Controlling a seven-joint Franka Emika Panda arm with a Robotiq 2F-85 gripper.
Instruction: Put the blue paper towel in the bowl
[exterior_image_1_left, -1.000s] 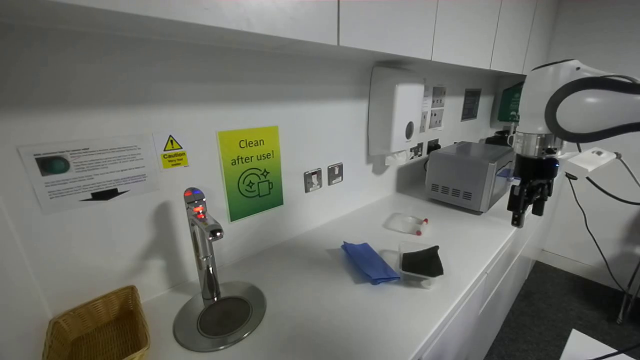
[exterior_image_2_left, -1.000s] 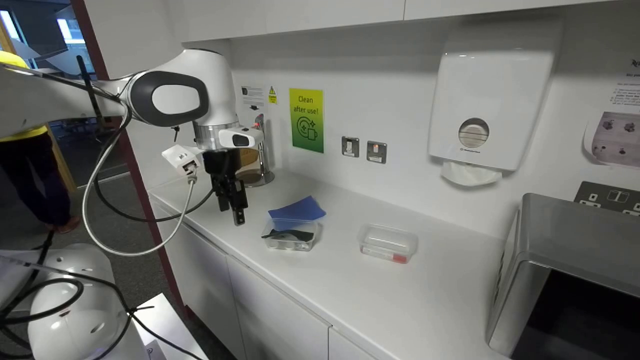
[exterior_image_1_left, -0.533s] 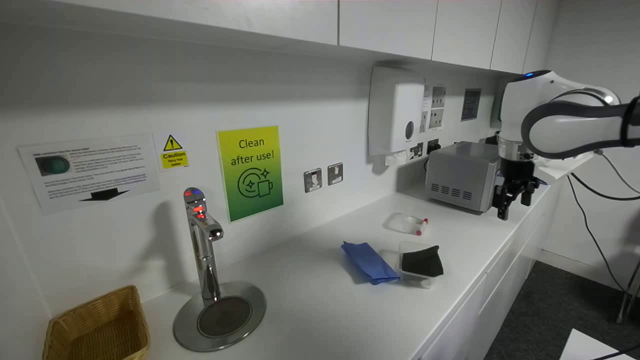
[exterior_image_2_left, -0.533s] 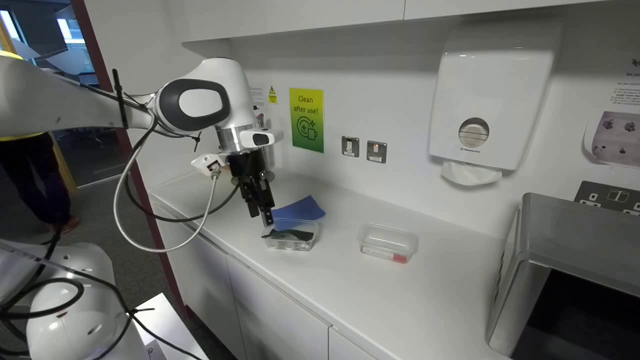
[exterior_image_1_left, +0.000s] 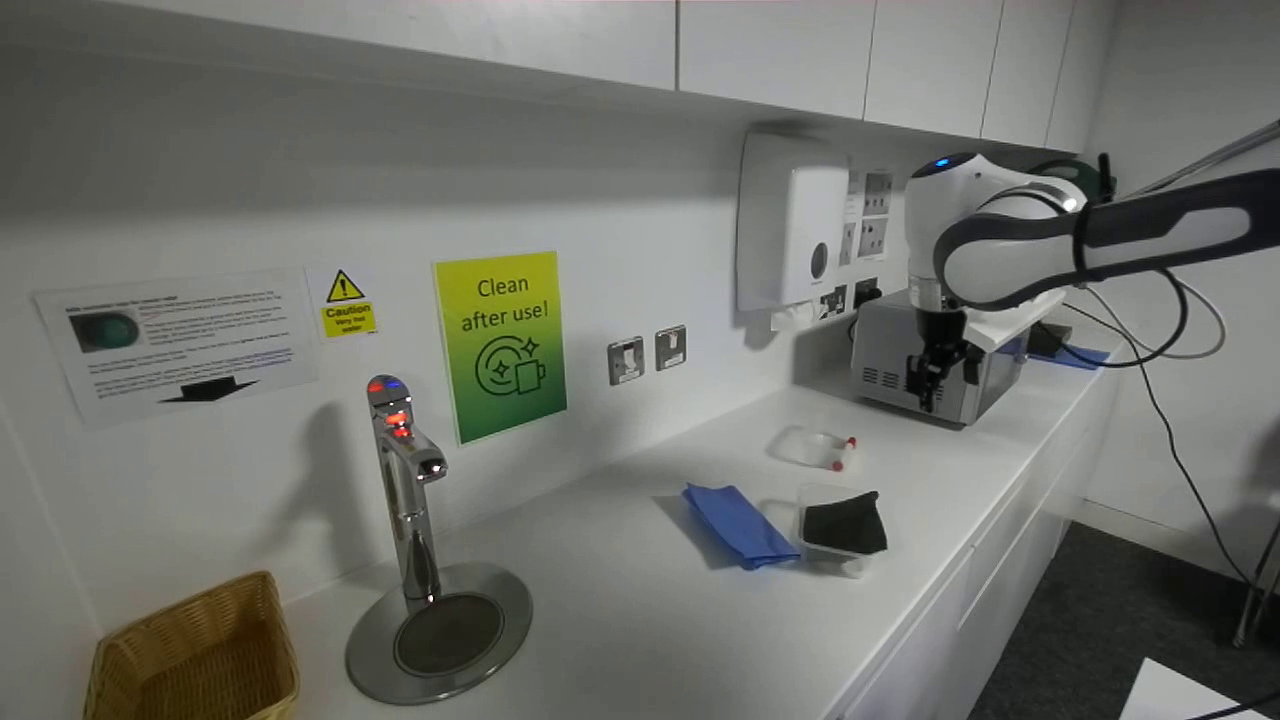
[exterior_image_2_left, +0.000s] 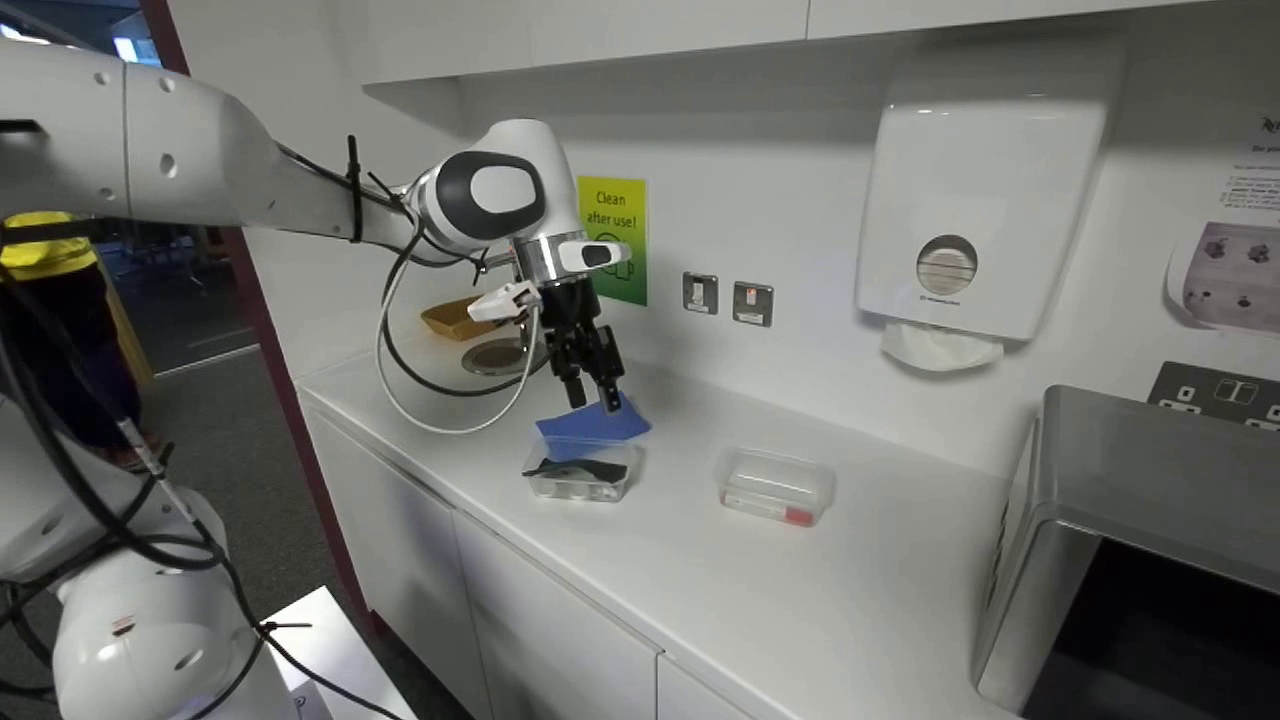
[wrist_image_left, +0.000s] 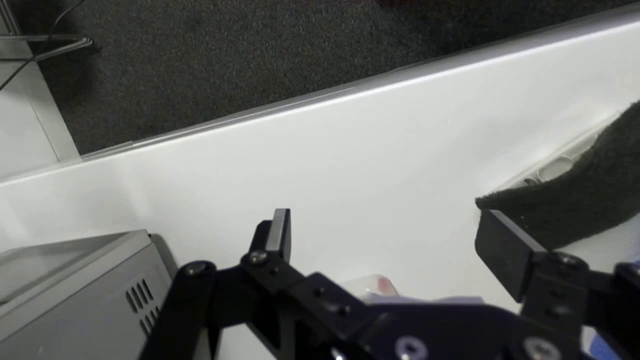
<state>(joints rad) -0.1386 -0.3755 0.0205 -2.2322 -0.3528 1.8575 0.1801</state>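
The blue paper towel (exterior_image_1_left: 742, 527) lies folded on the counter, beside a clear plastic tub (exterior_image_1_left: 845, 563) that holds a dark cloth (exterior_image_1_left: 845, 522). In an exterior view the towel (exterior_image_2_left: 603, 428) is partly behind this tub (exterior_image_2_left: 580, 490). A second clear tub (exterior_image_2_left: 772, 483) with a red mark stands apart. No other bowl shows. My gripper (exterior_image_1_left: 942, 392) is open and empty, in the air above the counter. In an exterior view the gripper (exterior_image_2_left: 593, 398) overlaps the towel. In the wrist view the open jaws (wrist_image_left: 387, 227) have bare counter between them; the towel (wrist_image_left: 602, 347) barely shows at the lower right.
A grey microwave (exterior_image_2_left: 1130, 540) stands on the counter (exterior_image_2_left: 700, 580). A tap (exterior_image_1_left: 405, 490), a wicker basket (exterior_image_1_left: 200, 660) and a wall towel dispenser (exterior_image_2_left: 990, 190) are around. Cupboards (exterior_image_1_left: 770, 50) hang above. The counter's front edge (wrist_image_left: 320, 103) drops to the floor.
My gripper has moved from over the counter's front edge inward toward the wall, leftward in an exterior view, and slightly down. The towel and tubs have not moved.
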